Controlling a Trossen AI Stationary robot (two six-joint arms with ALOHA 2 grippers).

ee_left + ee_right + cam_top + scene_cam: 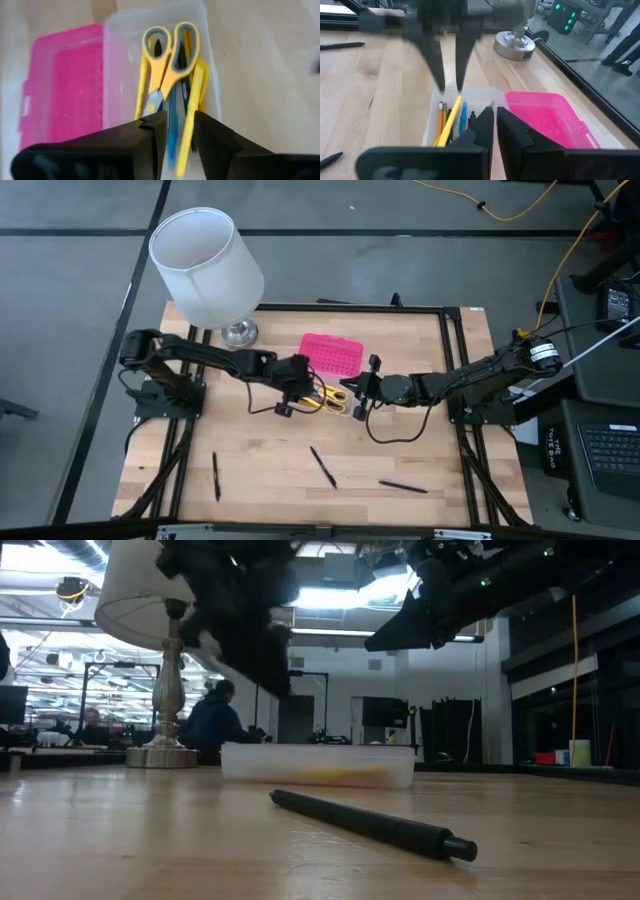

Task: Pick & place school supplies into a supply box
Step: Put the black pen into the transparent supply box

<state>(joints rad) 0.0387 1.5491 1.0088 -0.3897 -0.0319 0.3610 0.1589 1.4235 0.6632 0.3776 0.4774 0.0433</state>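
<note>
The supply box stands open at mid-table. Its pink lid [332,355] lies flat on the far side of its clear base [212,85]. In the base lie yellow-handled scissors [167,55], a yellow pen [192,115], a blue pen [463,112] and an orange pencil [441,117]. My left gripper [177,135] hangs open just above the base's left end, the yellow pen's end below the gap between its fingers [442,75]. My right gripper [495,122] hovers shut above the base's right end. Three black pens [216,475] [323,466] [403,486] lie flat on the near half of the table.
A lamp with a white shade [205,265] and a metal foot [238,332] stands at the table's far left, close to the pink lid. In the low view a black pen [370,825] lies in front of the box. People sit in the room behind.
</note>
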